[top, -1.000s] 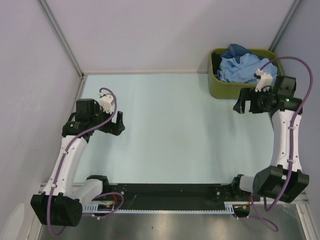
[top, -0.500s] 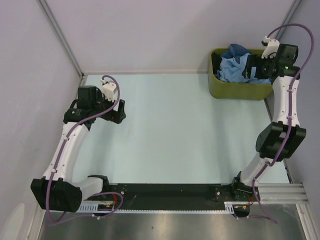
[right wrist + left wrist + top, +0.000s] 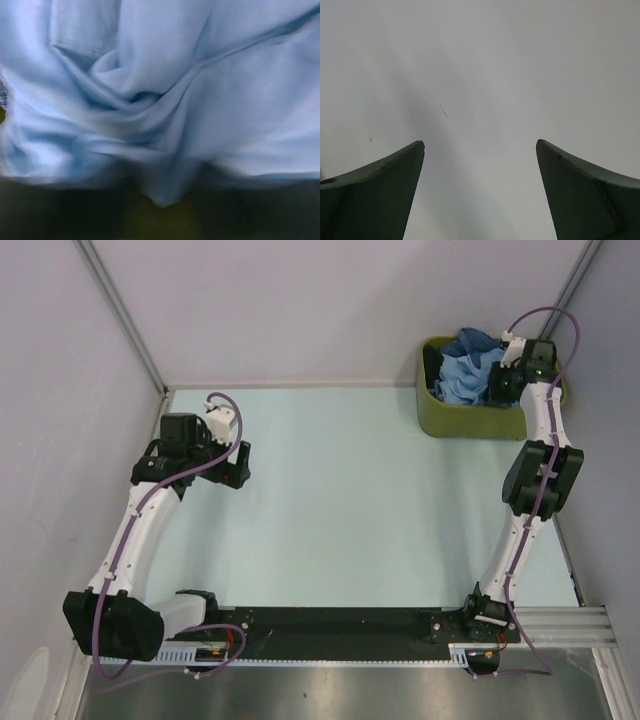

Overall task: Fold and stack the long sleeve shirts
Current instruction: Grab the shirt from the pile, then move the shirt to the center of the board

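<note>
The long sleeve shirts lie bunched in the olive-green bin (image 3: 470, 422) at the back right: a light blue one (image 3: 456, 378) on top and a darker blue one (image 3: 474, 340) behind it. My right gripper (image 3: 497, 388) reaches down into the bin, pressed into the light blue shirt (image 3: 165, 95). In the right wrist view a fold of that cloth hangs between the dark, blurred fingers of my right gripper (image 3: 162, 200); whether they pinch it does not show. My left gripper (image 3: 239, 465) hovers open over the bare table at the left, and the left gripper (image 3: 480, 145) has nothing between its fingers.
The pale green table (image 3: 340, 500) is bounded by walls at the back and left. The bin stands in the back right corner against the wall. A black rail (image 3: 330, 625) with both arm bases runs along the near edge.
The right arm has swung from in front of the bin up over it and down into the shirts, and its jaws have narrowed. The left arm shifted only slightly.
</note>
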Robot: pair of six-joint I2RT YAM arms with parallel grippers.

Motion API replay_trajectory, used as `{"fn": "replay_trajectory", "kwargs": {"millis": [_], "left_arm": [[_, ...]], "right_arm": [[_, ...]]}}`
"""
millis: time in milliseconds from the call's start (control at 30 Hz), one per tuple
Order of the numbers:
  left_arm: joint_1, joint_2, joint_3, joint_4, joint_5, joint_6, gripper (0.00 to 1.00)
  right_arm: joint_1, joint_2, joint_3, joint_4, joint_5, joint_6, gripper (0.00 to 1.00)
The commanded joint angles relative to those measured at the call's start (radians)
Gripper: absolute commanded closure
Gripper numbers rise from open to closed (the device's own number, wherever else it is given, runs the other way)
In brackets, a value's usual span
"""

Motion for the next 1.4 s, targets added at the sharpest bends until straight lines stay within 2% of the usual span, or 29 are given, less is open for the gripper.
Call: {"fn": "replay_trajectory", "kwargs": {"millis": [0, 33, 67, 133, 200, 233, 333, 567, 700, 800, 833, 867, 900, 933, 967, 1000, 1033, 1067, 1200, 1267, 1367], "left_arm": [[-0.008, -0.05, -0.012, 0.017, -0.011, 0.008, 0.01], [-0.007, -0.053, -0.01, 0.017, -0.01, 0.005, 0.0], [-0.007, -0.056, -0.007, 0.018, -0.004, 0.003, 0.01], [-0.008, -0.061, 0.003, 0.02, -0.007, -0.008, 0.01], [-0.007, -0.065, 0.022, 0.026, -0.018, -0.025, 0.01], [-0.007, -0.067, 0.028, 0.029, -0.019, -0.031, 0.01], [-0.007, -0.062, 0.057, 0.034, -0.033, -0.058, 0.0], [0.005, -0.053, 0.12, 0.026, -0.073, -0.126, 0.01], [0.05, -0.056, 0.152, 0.02, -0.016, -0.157, 0.01], [0.125, -0.059, 0.158, 0.02, 0.056, -0.183, 0.01], [0.163, -0.058, 0.158, 0.02, 0.105, -0.184, 0.01], [0.182, -0.058, 0.154, 0.017, 0.132, -0.181, 0.0], [0.199, -0.058, 0.151, 0.009, 0.149, -0.177, 0.0], [0.228, -0.061, 0.143, 0.001, 0.171, -0.149, 0.01], [0.242, -0.061, 0.137, -0.021, 0.176, -0.129, 0.01], [0.255, -0.064, 0.126, -0.034, 0.179, -0.103, 0.01], [0.277, -0.065, 0.116, -0.046, 0.177, -0.047, 0.0], [0.285, -0.068, 0.087, -0.064, 0.176, -0.016, 0.0], [0.289, -0.087, -0.012, -0.129, 0.206, 0.196, 0.0], [0.286, -0.094, -0.076, -0.137, 0.225, 0.311, 0.0], [0.263, -0.101, -0.139, -0.132, 0.281, 0.418, 0.01]], "right_arm": [[-0.001, -0.05, 0.217, 0.001, -0.06, 0.0, 0.87], [-0.005, -0.061, 0.257, -0.028, -0.079, 0.014, 0.96], [-0.005, -0.089, 0.338, -0.037, -0.12, 0.037, 1.0], [-0.005, -0.14, 0.382, -0.012, -0.169, 0.109, 1.0], [0.002, -0.255, 0.358, 0.051, -0.243, 0.179, 1.0], [0.011, -0.293, 0.339, 0.133, -0.253, 0.193, 1.0], [0.088, -0.425, 0.305, 0.223, -0.275, 0.187, 1.0], [0.381, -0.544, 0.371, 0.329, -0.141, 0.183, 1.0], [0.55, -0.558, 0.413, 0.456, -0.036, 0.238, 1.0], [0.622, -0.582, 0.347, 0.45, 0.042, 0.235, 1.0], [0.624, -0.616, 0.288, 0.444, 0.074, 0.243, 1.0], [0.624, -0.642, 0.156, 0.434, 0.079, 0.252, 1.0], [0.616, -0.666, 0.061, 0.376, 0.084, 0.261, 0.69], [0.607, -0.739, -0.036, 0.342, 0.034, 0.264, 0.46], [0.602, -0.783, -0.265, 0.262, -0.003, 0.234, 0.23], [0.601, -0.827, -0.382, 0.227, -0.02, 0.214, 0.0], [0.599, -0.876, -0.484, 0.185, -0.028, 0.186, 0.0], [0.596, -0.95, -0.684, 0.092, -0.036, 0.101, 0.0], [0.545, -1.137, -1.022, -0.057, -0.082, -0.045, 0.0], [0.547, -1.211, -1.089, -0.102, -0.108, -0.067, 0.0], [0.548, -1.236, -1.17, -0.084, -0.142, -0.073, 0.0]]}}
